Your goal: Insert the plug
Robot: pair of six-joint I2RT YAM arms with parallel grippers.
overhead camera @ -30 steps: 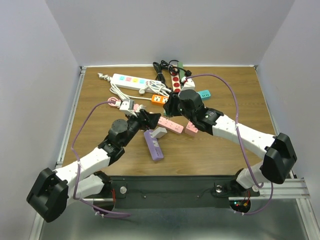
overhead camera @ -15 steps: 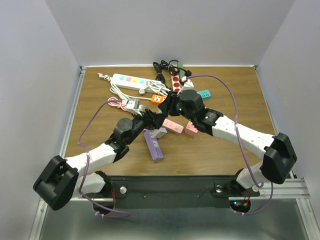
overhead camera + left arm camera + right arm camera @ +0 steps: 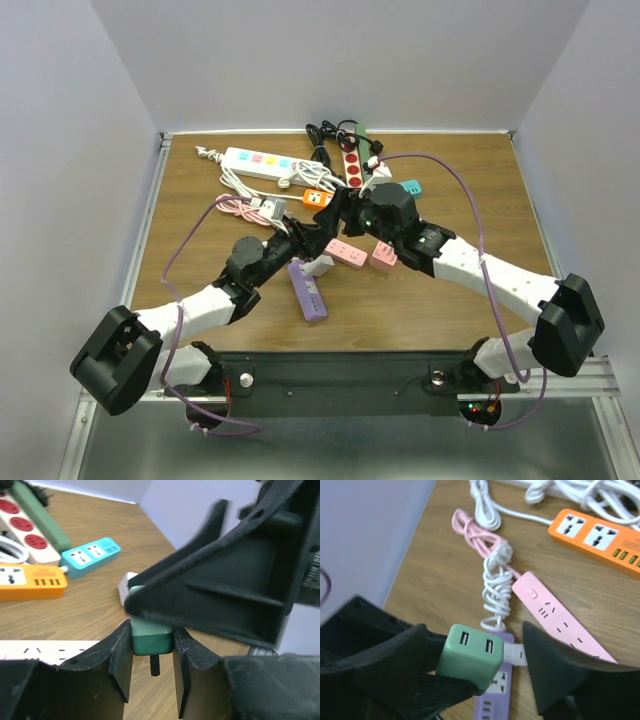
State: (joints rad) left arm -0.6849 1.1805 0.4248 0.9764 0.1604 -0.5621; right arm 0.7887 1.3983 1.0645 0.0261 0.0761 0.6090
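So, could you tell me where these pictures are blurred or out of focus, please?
Top external: evenly lit and sharp, with only soft shadows. Left wrist: the green plug in the left tool is fairly crisp, the black part above it blurred at its edges. Right wrist: the near fingers of the right tool are soft, the pink strip behind sharp.
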